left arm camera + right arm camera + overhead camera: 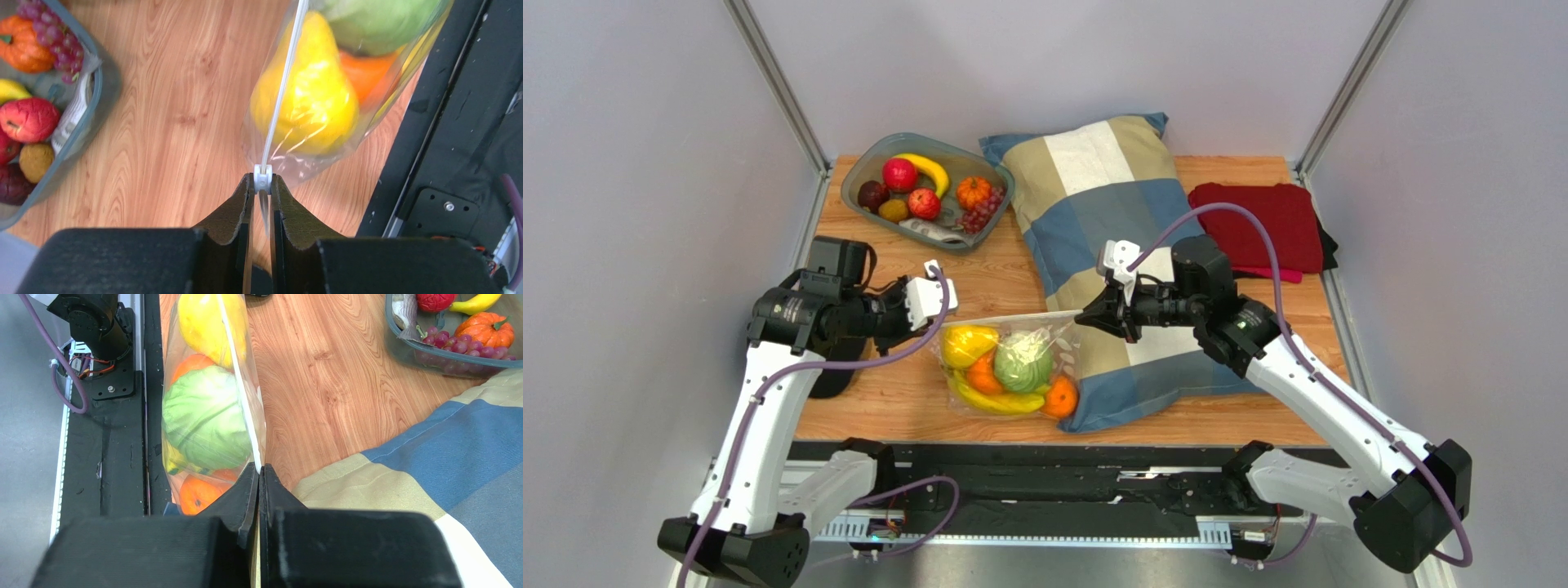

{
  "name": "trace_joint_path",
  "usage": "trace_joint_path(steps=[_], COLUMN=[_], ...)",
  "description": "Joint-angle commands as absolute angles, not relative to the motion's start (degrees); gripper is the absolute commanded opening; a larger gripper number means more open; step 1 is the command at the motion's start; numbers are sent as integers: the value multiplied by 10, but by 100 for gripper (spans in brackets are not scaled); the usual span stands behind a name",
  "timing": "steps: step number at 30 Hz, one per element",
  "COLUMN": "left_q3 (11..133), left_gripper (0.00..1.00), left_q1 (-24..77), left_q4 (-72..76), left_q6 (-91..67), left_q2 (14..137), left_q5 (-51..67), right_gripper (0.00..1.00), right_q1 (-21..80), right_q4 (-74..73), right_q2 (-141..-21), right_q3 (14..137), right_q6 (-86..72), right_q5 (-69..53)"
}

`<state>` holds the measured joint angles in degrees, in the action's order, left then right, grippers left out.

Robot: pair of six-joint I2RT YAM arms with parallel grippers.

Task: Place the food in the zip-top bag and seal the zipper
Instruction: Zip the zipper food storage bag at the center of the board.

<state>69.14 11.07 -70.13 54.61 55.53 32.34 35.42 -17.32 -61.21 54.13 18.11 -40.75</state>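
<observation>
Your left gripper (263,182) is clamped on one end of the zipper (281,92), with a small white tab (263,174) right at its fingertips. Your right gripper (258,473) is pinched shut on the opposite end. The clear dotted bag (1008,374) hangs between them with the strip pulled straight. Its belly seems to rest on the wooden table (879,404) near the front edge, against the checked pillow (1100,184). Inside are a cabbage (1024,364), a pear (967,344), an orange (1060,397) and a banana (995,402). Expect thin, slippery, floppy film, bottom-heavy with the toys; the stiffer strip looks like the only firm place to grip.
</observation>
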Motion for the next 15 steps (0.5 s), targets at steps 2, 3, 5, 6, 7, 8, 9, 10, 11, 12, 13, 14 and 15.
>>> trace_joint_path(steps=[2,3,5,6,7,8,9,10,11,12,13,14,15], left_q3=[693,695,699,701,704,706,710,715,719,730,736,741,747], left_gripper=[11,10,6,5,3,0,0,0,0,0,0,0,0], left_q1=[62,50,37,32,18,13,7,4,4,4,4,4,4], left_q4=[-745,-746,-750,-749,-745,-740,-727,-724,-722,-718,-721,-728,-747], left_q6=[601,608,617,620,623,621,614,613,610,602,599,599,608], left_q2=[537,535,534,534,535,535,536,537,541,545,549,557,561], left_q5=[277,270,265,258,257,254,249,249,250,250,251,257,270], right_gripper=[0,0,0,0,0,0,0,0,0,0,0,0,0], right_q1=[343,343,343,343,342,343,343,345,346,346,347,347,348], right_q4=[-156,-156,-153,-151,-149,-138,-133,-126,-119,-115,-113,-108,-107], right_q2=[-597,-597,-599,-602,-604,-606,-613,-620,-627,-643,-656,-665,-676], right_q3=[542,541,542,543,543,542,542,545,553,559,564,578,585], right_q6=[193,192,191,187,182,178,164,158,150,136,127,120,112], right_q5=[-394,-394,-395,-397,-399,-401,-403,-411,-410,-409,-407,-408,-410])
